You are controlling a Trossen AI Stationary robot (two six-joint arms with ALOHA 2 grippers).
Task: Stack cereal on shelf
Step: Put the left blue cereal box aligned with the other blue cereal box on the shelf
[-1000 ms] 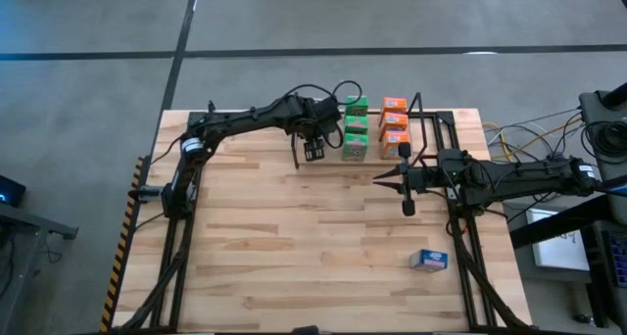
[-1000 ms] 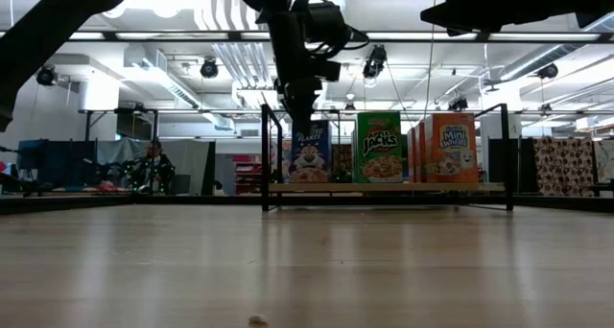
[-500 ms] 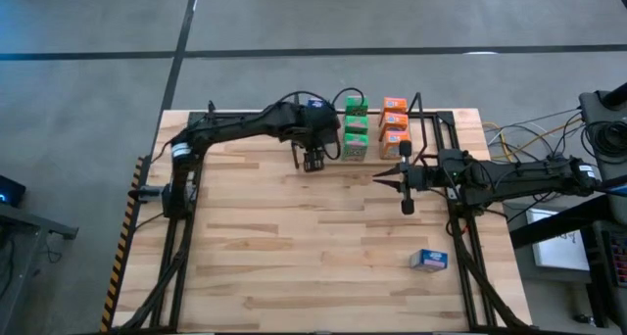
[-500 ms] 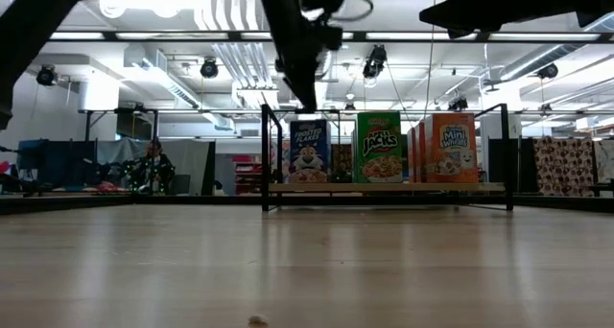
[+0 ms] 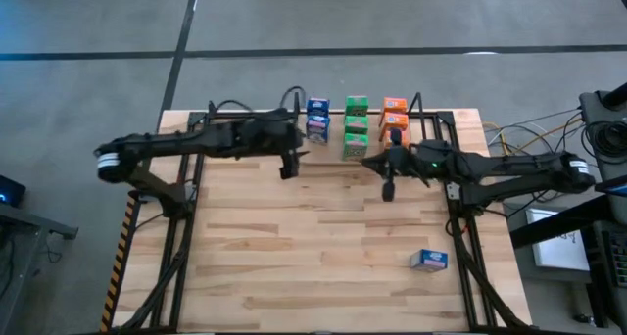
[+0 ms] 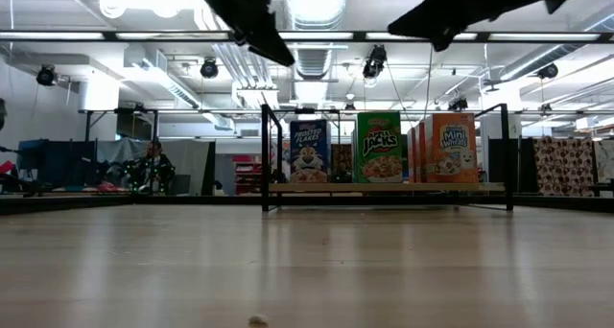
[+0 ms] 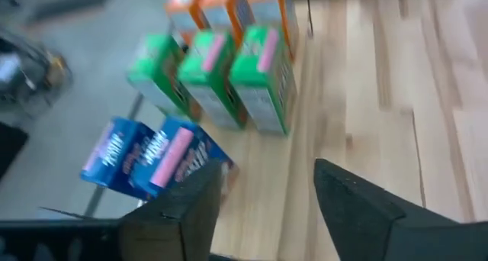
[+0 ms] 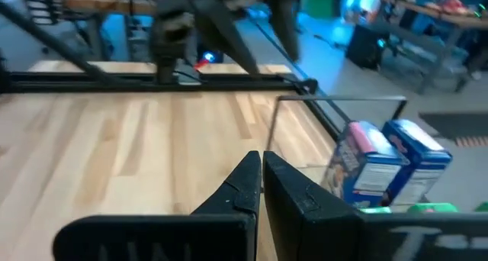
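Observation:
The shelf (image 6: pixel 384 187) stands at the table's far edge and carries upright cereal boxes: two blue boxes (image 5: pixel 316 119), three green boxes (image 5: pixel 356 126) and three orange boxes (image 5: pixel 395 115). In the low view one blue box (image 6: pixel 310 151), a green box (image 6: pixel 380 148) and an orange box (image 6: pixel 447 146) face me. A third blue box (image 5: pixel 428 261) lies on the table near its right edge. My left gripper (image 5: pixel 290 164) (image 7: pixel 268 169) hangs open, empty, left of and nearer than the blue boxes (image 7: pixel 145 150). My right gripper (image 5: pixel 389 190) (image 8: pixel 261 160) is shut and empty, in front of the orange boxes.
Black side frames run along the table's left side (image 5: pixel 181 227) and right side (image 5: pixel 460 237). The bare wooden tabletop (image 5: pixel 294 247) stretches from the shelf to the near edge. Beyond the table the low view shows a person seated (image 6: pixel 152 165) in the room.
My left gripper has risen from the blue box at the shelf's left end and drawn back toward the table's left edge; the two blue boxes now stand uncovered on the shelf. My right gripper has shifted a little toward the table's left and far side.

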